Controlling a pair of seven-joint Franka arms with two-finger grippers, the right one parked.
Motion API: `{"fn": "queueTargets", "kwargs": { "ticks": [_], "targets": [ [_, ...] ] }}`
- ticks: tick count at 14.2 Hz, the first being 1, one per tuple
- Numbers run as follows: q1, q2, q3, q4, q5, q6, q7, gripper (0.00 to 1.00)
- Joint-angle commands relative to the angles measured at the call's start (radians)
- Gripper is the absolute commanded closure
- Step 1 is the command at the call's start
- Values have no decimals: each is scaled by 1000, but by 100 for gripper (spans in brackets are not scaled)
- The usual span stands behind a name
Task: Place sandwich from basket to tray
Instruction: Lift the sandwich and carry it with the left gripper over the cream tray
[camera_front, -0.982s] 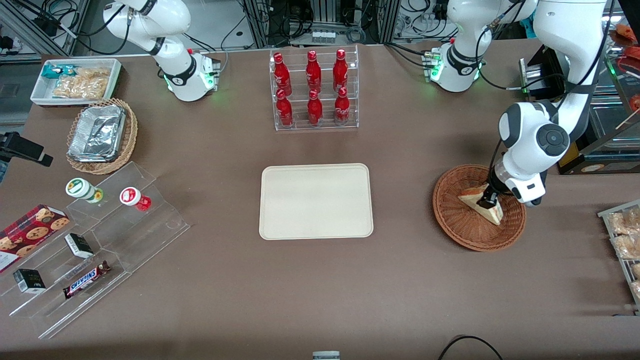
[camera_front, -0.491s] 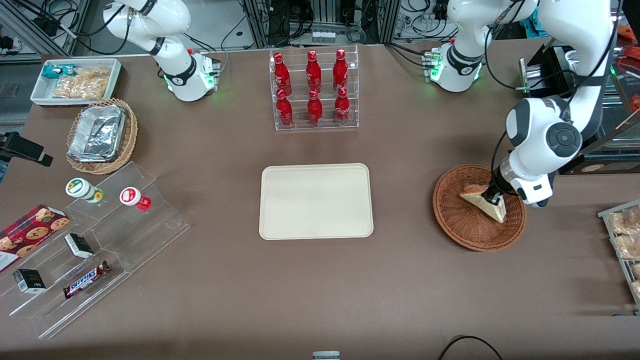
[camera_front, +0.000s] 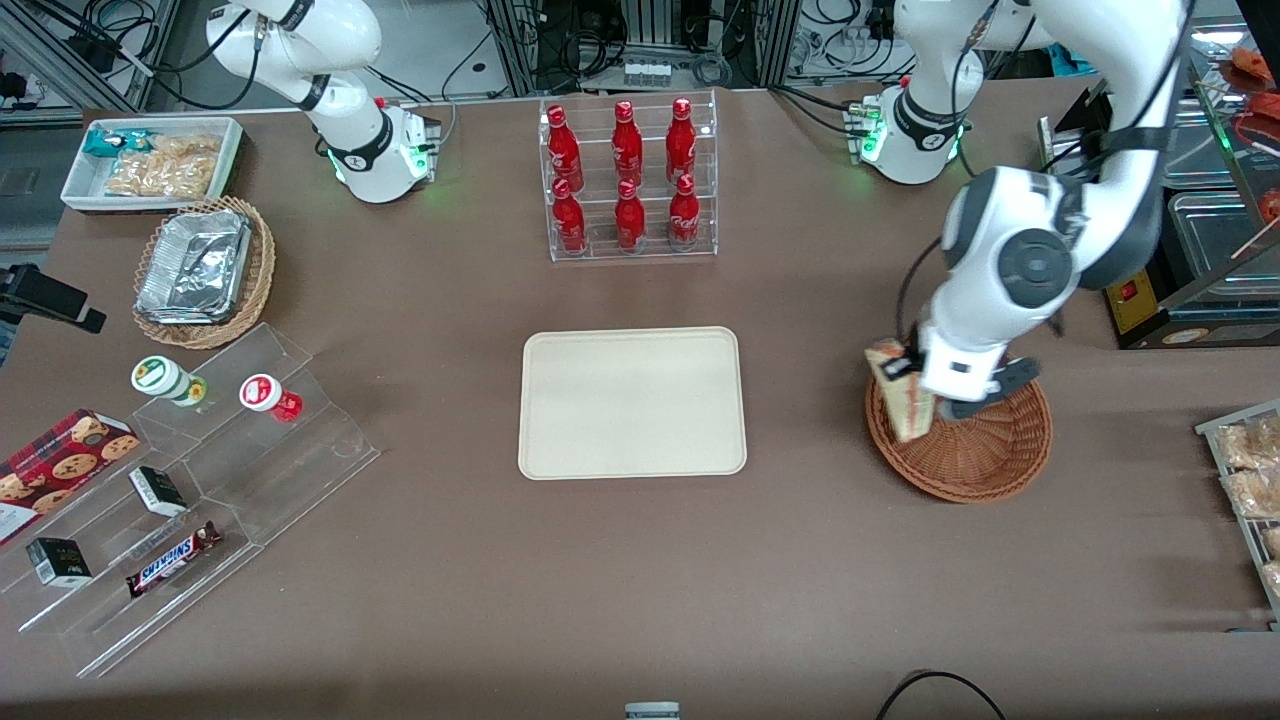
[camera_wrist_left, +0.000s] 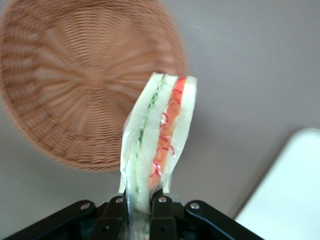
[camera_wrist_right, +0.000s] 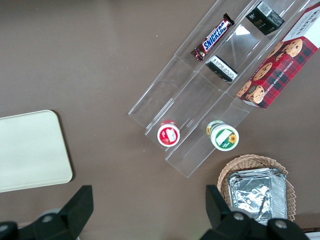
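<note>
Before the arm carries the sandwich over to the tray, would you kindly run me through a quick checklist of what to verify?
1. Grip: the gripper is shut on the sandwich, its fingers clamping one end: ok.
2. Lift: the sandwich hangs clear above the basket, over its rim nearest the tray: ok.
3. Basket: nothing else lies in it: ok.
4. Tray: its surface is bare, with room for the sandwich: ok.
5. Path: only bare table lies between basket and tray: ok.
6. Grip security: the wrapped sandwich is held only at one end; whether it will slip: cannot tell.

White arm (camera_front: 1010, 290), grey joints, black jaws, silver screws
</note>
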Motion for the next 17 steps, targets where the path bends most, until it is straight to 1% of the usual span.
{"fn": "queueTargets", "kwargs": {
  "ticks": [1, 2, 7, 10, 13, 15, 17],
  "targets": [
    [-114, 126, 6, 157, 12, -34, 50, 100],
    [-147, 149, 6, 190, 11, -34, 29, 100],
    [-324, 355, 5, 427, 8, -32, -146, 100],
    [-407, 458, 5, 536, 6, -35, -223, 100],
    [-473, 550, 5, 633, 8, -32, -301, 100],
    [-487, 594, 5, 688, 8, -32, -320, 100],
    [-517, 622, 6, 710, 14, -25, -356, 100]
  ]
}}
